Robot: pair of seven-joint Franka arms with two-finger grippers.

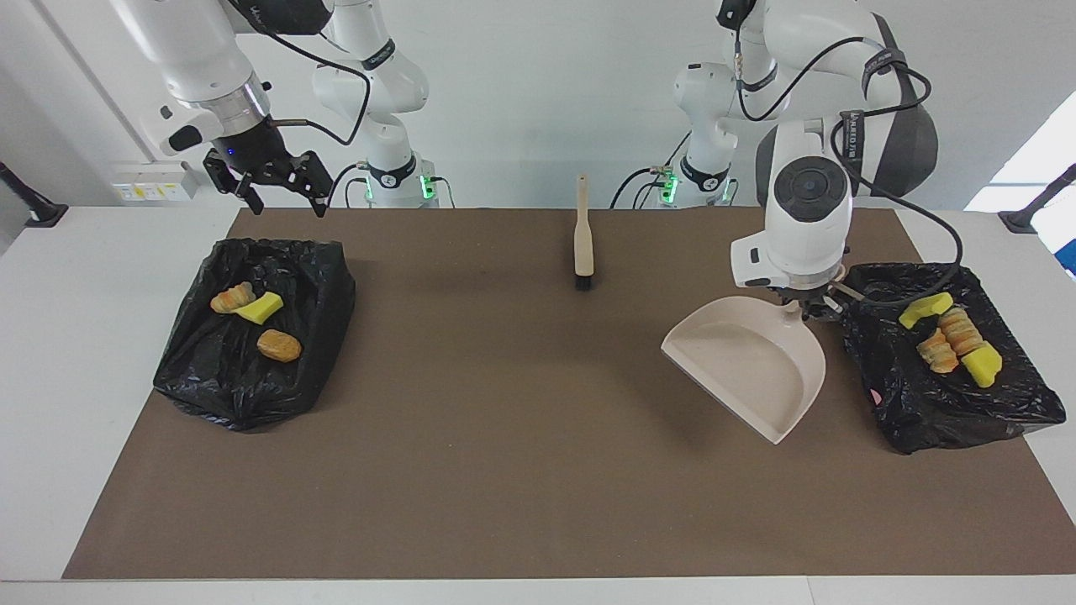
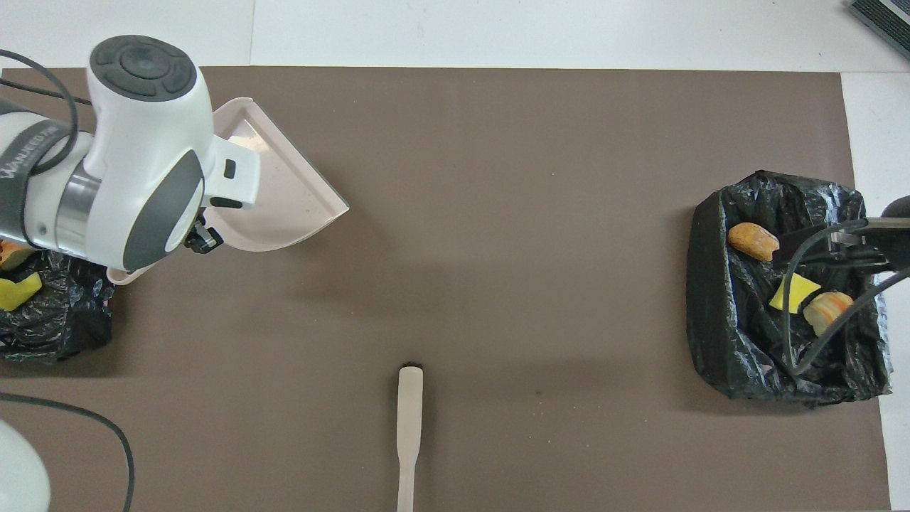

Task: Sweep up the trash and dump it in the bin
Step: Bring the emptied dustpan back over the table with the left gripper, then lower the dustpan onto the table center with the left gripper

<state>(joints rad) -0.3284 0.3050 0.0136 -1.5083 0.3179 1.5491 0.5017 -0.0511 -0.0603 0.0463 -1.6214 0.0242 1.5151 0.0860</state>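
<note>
The trash is lying in two black bin bags. Four pieces, a yellow sponge chunk (image 1: 983, 365), a yellow-green sponge chunk (image 1: 925, 308) and two striped croissant pieces (image 1: 948, 339), are sitting in the bin bag (image 1: 941, 403) just beside the left end effector (image 1: 809, 307). Three pieces, one croissant piece (image 1: 232, 297), one sponge wedge (image 1: 260, 307) and one bread roll (image 1: 279, 345), are sitting in the bin bag (image 1: 252, 378) below the right end effector (image 1: 267, 189).

Judged by appearance, the pieces are light; the sponges are soft and compressible. Gripping across the short sides should suit them.

The left end effector is clenching the handle of one empty beige dustpan (image 1: 748, 361), holding it tilted over the table (image 1: 504, 437). The right end effector is hanging released, waiting. One brush (image 1: 582, 239) is lying well apart from both.
</note>
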